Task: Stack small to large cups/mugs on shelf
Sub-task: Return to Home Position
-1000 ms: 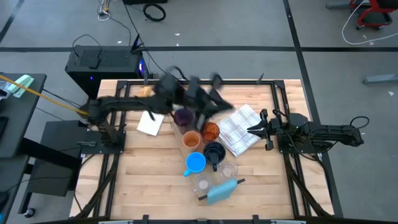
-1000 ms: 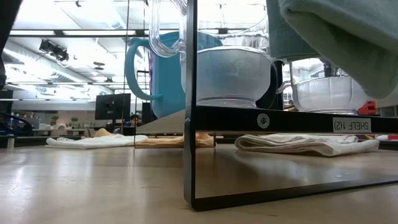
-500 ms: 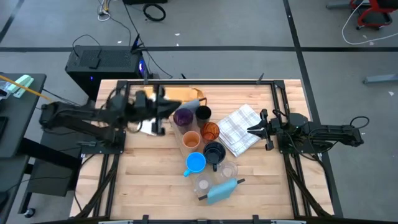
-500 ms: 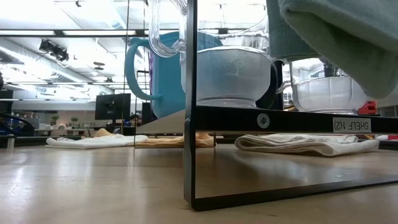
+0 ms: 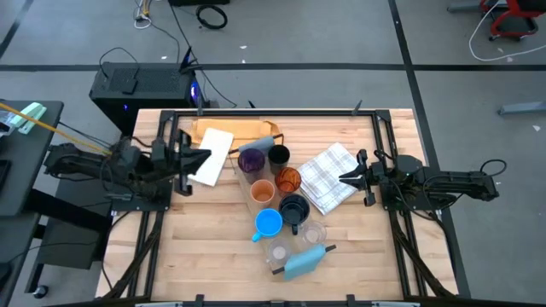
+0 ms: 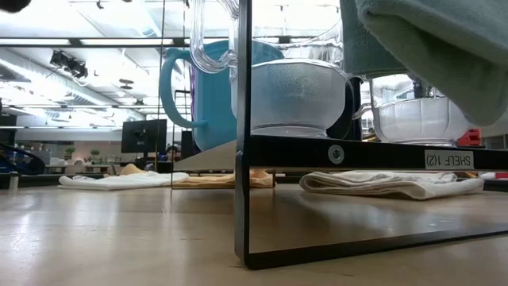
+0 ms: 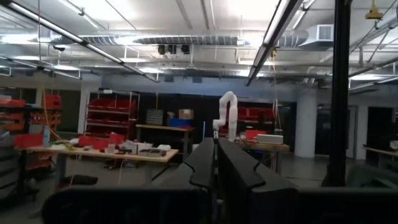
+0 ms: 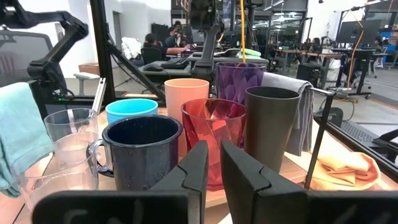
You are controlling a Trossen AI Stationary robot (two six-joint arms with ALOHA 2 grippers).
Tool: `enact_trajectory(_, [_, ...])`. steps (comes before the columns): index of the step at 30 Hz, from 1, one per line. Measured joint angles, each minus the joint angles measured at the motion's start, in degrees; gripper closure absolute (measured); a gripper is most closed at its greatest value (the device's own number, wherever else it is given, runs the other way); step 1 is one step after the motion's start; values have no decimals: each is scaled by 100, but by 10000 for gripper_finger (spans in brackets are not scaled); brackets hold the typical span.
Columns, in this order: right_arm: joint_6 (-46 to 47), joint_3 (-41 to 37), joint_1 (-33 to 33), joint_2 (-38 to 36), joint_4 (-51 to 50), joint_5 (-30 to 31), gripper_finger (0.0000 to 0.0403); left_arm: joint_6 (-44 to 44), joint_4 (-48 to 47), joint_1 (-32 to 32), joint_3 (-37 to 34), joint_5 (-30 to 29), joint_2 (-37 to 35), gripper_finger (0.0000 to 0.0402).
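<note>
Left gripper (image 5: 203, 159): worktop's left edge, fingers clenched, empty.
Right gripper (image 5: 344, 178): right side, fingers slightly open, empty.
Cups (image 5: 275, 189): clustered mid-worktop.
Shelf (image 5: 235, 130): mid-worktop.

On my overhead feed I see a white checked cloth (image 5: 328, 176) lying on the table (image 5: 213, 256), toward the right side. A plain white cloth (image 5: 210, 156) lies toward the left, its far edge over an orange-brown cloth (image 5: 247, 130) at the back. A teal cloth (image 5: 303, 262) hangs over a shelf rail near the front edge. Behind the table stands a black box (image 5: 141, 88) on the grey floor, cables trailing past it. In the low feed a label (image 6: 448, 160) reads SHELF 1(2). People (image 8: 163, 42) sit at desks in the room beyond.
</note>
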Motion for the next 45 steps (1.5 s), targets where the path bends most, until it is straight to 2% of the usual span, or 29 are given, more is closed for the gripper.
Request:
enact_trajectory(5, [0,0,0,0,0,-2,353,-4,51,1,-610,146,-857,386])
enact_trajectory(12, [0,2,1,0,0,-2,353,-223,5,1,-1433,321,-1508,389])
enact_trajectory(22, [0,2,1,0,0,1,354,-390,94,8,-2282,539,-2041,394])
enact_trajectory(28, [0,2,1,0,0,-1,354,-477,302,8,-2672,689,-2270,384])
enact_trajectory(33, [0,2,-1,0,0,-2,354,-454,171,8,-2732,790,-2342,394])
enact_trajectory(37, [0,2,1,0,0,-2,354,-48,10,18,-2732,794,-2343,394])
enact_trajectory(41, [0,2,-1,0,0,1,354,-76,-299,245,-2732,902,-2343,382])
enact_trajectory(45, [0,2,1,0,0,-2,353,-144,-557,603,-2734,1244,-2343,391])
